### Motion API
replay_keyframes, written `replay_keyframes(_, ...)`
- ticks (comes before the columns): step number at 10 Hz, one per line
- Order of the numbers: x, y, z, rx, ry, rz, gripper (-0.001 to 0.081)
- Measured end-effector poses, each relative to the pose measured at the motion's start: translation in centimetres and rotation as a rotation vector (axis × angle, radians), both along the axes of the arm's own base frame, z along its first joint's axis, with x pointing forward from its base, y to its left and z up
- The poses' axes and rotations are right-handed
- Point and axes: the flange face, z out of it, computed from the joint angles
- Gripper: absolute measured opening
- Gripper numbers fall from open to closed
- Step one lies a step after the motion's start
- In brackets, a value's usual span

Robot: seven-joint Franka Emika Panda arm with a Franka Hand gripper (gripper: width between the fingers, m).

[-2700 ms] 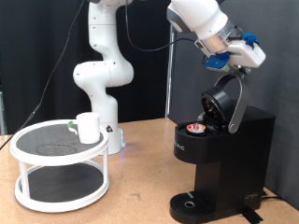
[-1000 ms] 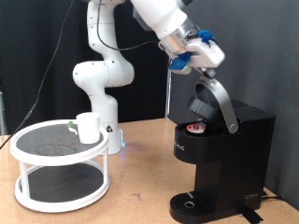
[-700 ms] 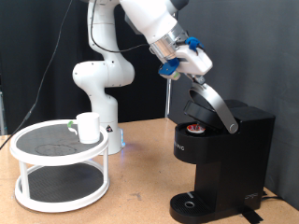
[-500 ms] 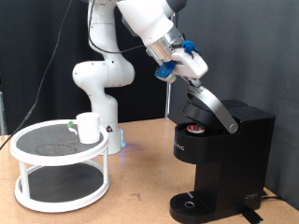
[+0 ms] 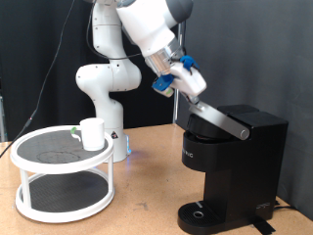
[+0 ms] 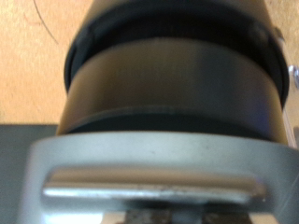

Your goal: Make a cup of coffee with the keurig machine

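The keurig machine [image 5: 240, 168] stands at the exterior view's right, black and boxy. Its hinged lid [image 5: 221, 120] with a silver handle is lowered almost flat, so the pod chamber is hidden. My gripper [image 5: 186, 86], with blue parts, is at the lid's raised front end and presses on the handle. The wrist view is filled by the black rounded lid [image 6: 173, 84] and its silver handle [image 6: 154, 182]; my fingertips show at the bottom edge. The cup [image 5: 92, 133], a small white mug, stands on a white round rack at the exterior view's left, far from the gripper.
The two-tier white rack [image 5: 29, 160] with dark mesh shelves holds the mug on its upper tier. The arm's white base [image 5: 106, 83] stands behind it. The machine's round drip base [image 5: 201, 213] has nothing on it. The wooden table shows between rack and machine.
My gripper has swung down and toward the exterior view's left, bringing the lid from upright to almost closed. The pod with the red top, seen earlier in the chamber, is now covered.
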Motion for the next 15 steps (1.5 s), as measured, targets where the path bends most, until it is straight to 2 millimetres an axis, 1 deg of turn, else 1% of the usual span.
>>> replay_keyframes(4, 0.4, -1.3, -3.3, -0.019, 0.029, -0.033, 0.0000)
replay_keyframes(7, 0.7, -1.6, -5.5, -0.029, 0.047, -0.029, 0.0000)
replay_keyframes(8, 0.8, -1.7, -6.0, -0.030, 0.049, -0.032, 0.0000)
replay_keyframes(12, 0.8, -1.7, -6.0, -0.023, 0.029, -0.012, 0.0000)
replay_keyframes(15, 0.4, -2.1, -6.1, -0.006, -0.046, 0.049, 0.0000)
